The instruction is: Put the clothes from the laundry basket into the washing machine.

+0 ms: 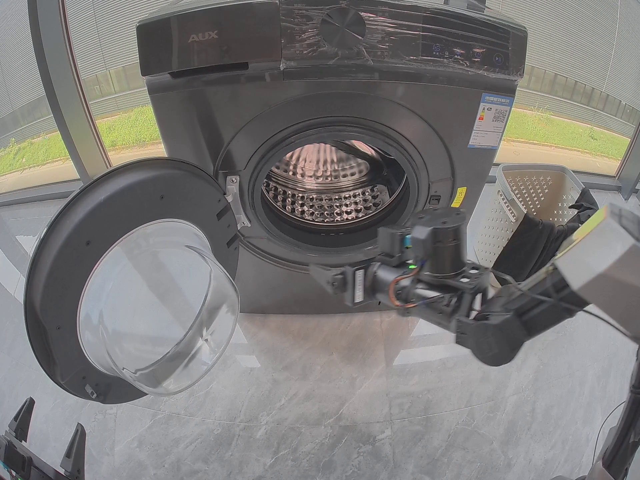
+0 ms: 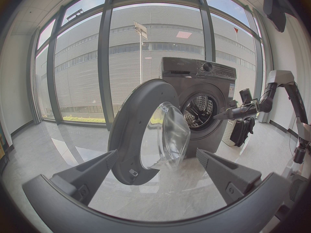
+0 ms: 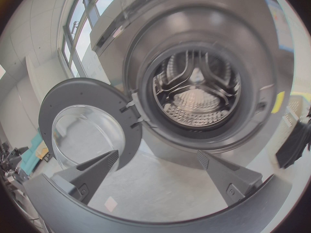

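The dark grey washing machine point(image 1: 333, 101) stands with its round door point(image 1: 133, 281) swung wide to the left. Its steel drum point(image 1: 327, 188) looks empty, as the right wrist view also shows point(image 3: 194, 91). A white laundry basket point(image 1: 540, 191) sits at the machine's right side, with a dark garment point(image 1: 533, 248) draped over its near rim. My right gripper point(image 1: 323, 278) hovers open and empty in front of the machine, just below the drum opening point(image 3: 157, 152). My left gripper point(image 1: 48, 431) is low at the near left, open and empty point(image 2: 156, 152).
The open door point(image 2: 145, 130) juts out over the floor between my left gripper and the machine. Pale polished tiles point(image 1: 320, 395) spread in front of the machine. Tall windows stand behind it.
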Controlling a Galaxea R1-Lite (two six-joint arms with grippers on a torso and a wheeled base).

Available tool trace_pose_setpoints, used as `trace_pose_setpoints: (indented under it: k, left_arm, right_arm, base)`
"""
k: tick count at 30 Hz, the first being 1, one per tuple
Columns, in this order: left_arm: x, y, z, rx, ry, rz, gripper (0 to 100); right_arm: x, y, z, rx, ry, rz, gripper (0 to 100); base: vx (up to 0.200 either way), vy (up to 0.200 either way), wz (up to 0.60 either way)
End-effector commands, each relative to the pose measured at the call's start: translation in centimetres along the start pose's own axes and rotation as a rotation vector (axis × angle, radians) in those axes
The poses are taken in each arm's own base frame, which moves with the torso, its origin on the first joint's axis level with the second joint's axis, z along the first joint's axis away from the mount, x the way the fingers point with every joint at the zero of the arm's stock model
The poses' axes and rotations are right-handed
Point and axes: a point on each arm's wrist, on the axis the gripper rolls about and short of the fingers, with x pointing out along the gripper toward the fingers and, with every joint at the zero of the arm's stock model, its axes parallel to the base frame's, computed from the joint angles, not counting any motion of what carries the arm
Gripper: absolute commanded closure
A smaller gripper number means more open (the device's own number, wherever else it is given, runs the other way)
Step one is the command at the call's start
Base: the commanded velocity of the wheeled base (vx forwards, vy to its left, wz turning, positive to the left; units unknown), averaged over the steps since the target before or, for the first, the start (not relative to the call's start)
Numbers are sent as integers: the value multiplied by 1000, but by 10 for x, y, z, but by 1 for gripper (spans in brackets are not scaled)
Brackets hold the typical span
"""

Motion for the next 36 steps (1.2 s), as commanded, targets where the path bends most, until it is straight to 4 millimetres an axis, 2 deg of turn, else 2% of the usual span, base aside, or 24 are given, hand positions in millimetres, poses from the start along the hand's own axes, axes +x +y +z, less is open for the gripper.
trace_pose_setpoints:
  k: [1,2,4,6,9,10,11,12,13,15,16,17,24,31,34,36]
  left_arm:
    - [0,0,-4,0,-2,1,0]
    - [0,0,-4,0,-2,1,0]
    - [0,0,-4,0,-2,0,0]
    - [0,0,-4,-2,-2,1,0]
    - [0,0,-4,-2,-2,0,0]
    - [0,0,-4,-2,-2,0,0]
    - [0,0,-4,-2,-2,0,0]
    - [0,0,-4,-3,-2,0,0]
    - [0,0,-4,-3,-2,0,0]
    - [0,0,-4,-3,-2,0,0]
    - [0,0,-4,-3,-2,0,0]
    - [0,0,-4,-3,-2,0,0]
    - [0,0,-4,-3,-2,0,0]
    - [0,0,-4,-3,-2,0,0]
    - [0,0,-4,-3,-2,0,0]
    - [0,0,-4,-3,-2,-2,0]
  right_arm:
    - [-119,-51,52,-118,-147,-166,0]
    - [-139,-58,58,-134,-171,-199,0]
    - [-158,-63,61,-147,-187,-225,0]
    - [-196,-73,53,-151,-196,-282,0]
    - [-220,-73,37,-150,-181,-309,0]
    - [-221,-73,36,-151,-178,-309,0]
    - [-239,-70,24,-148,-172,-317,0]
    - [-248,-68,19,-148,-177,-320,0]
    - [-253,-67,18,-149,-183,-322,0]
    - [-276,-64,15,-154,-234,-349,0]
    - [-276,-64,15,-154,-234,-349,0]
    - [-297,-61,14,-160,-292,-375,0]
    - [-336,-56,-17,-203,-335,-467,0]
    - [-362,-47,-42,-207,-323,-499,0]
    - [-364,-46,-44,-208,-326,-499,0]
    - [-376,-41,-64,-210,-340,-499,0]
  base:
    - [0,0,0]
    - [0,0,0]
    - [0,0,0]
    - [0,0,0]
    - [0,0,0]
    - [0,0,0]
    - [0,0,0]
    - [0,0,0]
    - [0,0,0]
    - [0,0,0]
    - [0,0,0]
    - [0,0,0]
    - [0,0,0]
    - [0,0,0]
    - [0,0,0]
    - [0,0,0]
